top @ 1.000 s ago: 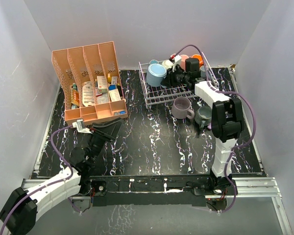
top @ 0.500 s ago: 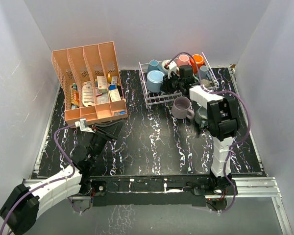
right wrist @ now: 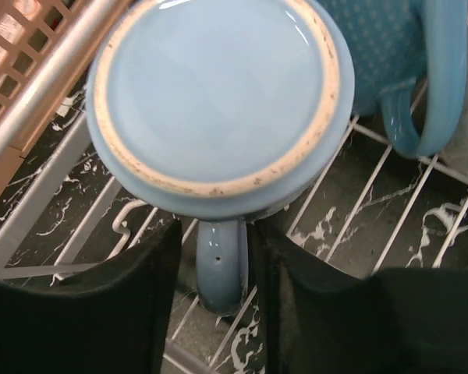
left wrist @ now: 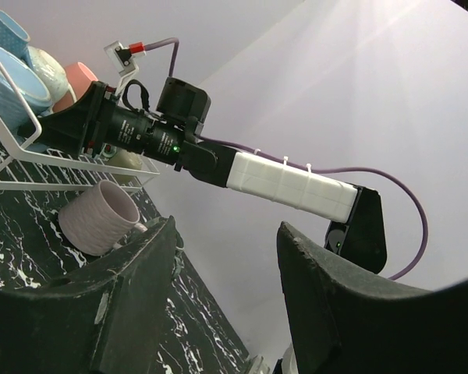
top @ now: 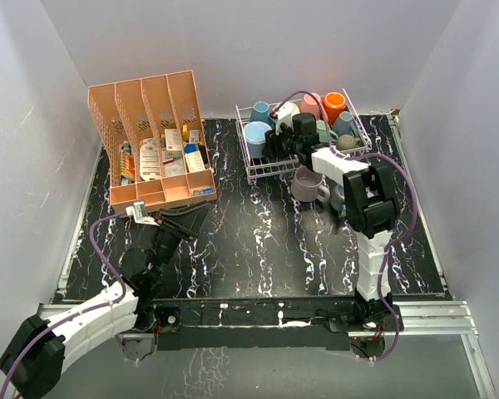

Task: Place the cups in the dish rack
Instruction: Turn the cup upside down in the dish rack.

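Observation:
The white wire dish rack (top: 270, 171) stands at the back and holds several cups: orange (top: 334, 105), pink (top: 310, 104), cream (top: 287, 110) and teal (top: 260, 110). A light blue cup (right wrist: 214, 86) lies bottom-up in the rack's left part. My right gripper (right wrist: 221, 234) straddles its handle (right wrist: 221, 269) and is open, with narrow gaps on both sides. A lilac cup (top: 308, 184) sits on the table in front of the rack. Beside it a dark grey cup (top: 343, 196) is half hidden by my right arm. My left gripper (left wrist: 228, 234) is open and empty, well above the table at the left.
A salmon-pink slotted organizer (top: 154, 141) full of small packets stands at the back left, close to the rack's left side (right wrist: 31, 164). A teal dotted cup (right wrist: 390, 54) sits right behind the light blue one. White walls enclose the black marbled table (top: 258, 241).
My right gripper has come down into the rack with the light blue cup, and its jaws have parted from the handle. The left arm has barely moved.

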Robot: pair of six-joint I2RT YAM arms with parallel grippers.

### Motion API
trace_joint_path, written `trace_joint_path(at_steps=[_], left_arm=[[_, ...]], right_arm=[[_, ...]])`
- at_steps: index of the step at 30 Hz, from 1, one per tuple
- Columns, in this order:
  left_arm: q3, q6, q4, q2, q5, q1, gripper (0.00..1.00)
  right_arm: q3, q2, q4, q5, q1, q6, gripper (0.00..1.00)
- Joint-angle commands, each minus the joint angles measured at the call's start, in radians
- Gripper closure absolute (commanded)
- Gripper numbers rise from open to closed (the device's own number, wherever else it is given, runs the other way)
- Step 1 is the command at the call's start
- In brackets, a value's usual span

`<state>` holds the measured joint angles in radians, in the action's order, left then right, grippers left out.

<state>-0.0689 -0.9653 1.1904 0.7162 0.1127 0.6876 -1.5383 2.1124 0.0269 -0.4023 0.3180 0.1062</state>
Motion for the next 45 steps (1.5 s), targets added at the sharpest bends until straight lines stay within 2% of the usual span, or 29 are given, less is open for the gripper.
trace_joint_path(at_steps=[1, 8, 17, 20, 24, 26, 36, 45], left_arm=[[-0.014, 0.002, -0.013, -0.029, -0.007, 0.003, 0.48], [-0.009, 0.005, -0.03, -0.053, -0.002, 0.003, 0.48], [0.001, 0.003, -0.02, -0.049, 0.001, 0.003, 0.48], [0.001, 0.0, -0.008, -0.041, -0.002, 0.003, 0.48], [0.003, 0.0, -0.007, -0.036, 0.001, 0.003, 0.48], [0.004, 0.0, -0.007, -0.033, 0.002, 0.003, 0.48], [-0.006, -0.008, 0.009, 0.011, -0.009, 0.003, 0.48], [-0.02, -0.007, -0.005, 0.01, -0.011, 0.003, 0.48]], right_arm=[[-0.06, -0.031, 0.125, -0.096, -0.003, -0.019, 0.52], [-0.026, -0.102, 0.129, -0.24, -0.006, -0.039, 0.46], [0.009, -0.176, 0.137, -0.286, -0.034, -0.059, 0.46], [0.021, -0.192, 0.138, -0.291, -0.042, -0.055, 0.52], [0.036, -0.207, 0.105, -0.265, -0.05, -0.017, 0.84], [0.047, -0.211, 0.094, -0.199, -0.05, -0.003, 0.92], [-0.004, -0.127, 0.027, -0.041, -0.033, 0.013, 0.92], [-0.063, -0.06, -0.021, 0.015, 0.021, 0.04, 0.92]])
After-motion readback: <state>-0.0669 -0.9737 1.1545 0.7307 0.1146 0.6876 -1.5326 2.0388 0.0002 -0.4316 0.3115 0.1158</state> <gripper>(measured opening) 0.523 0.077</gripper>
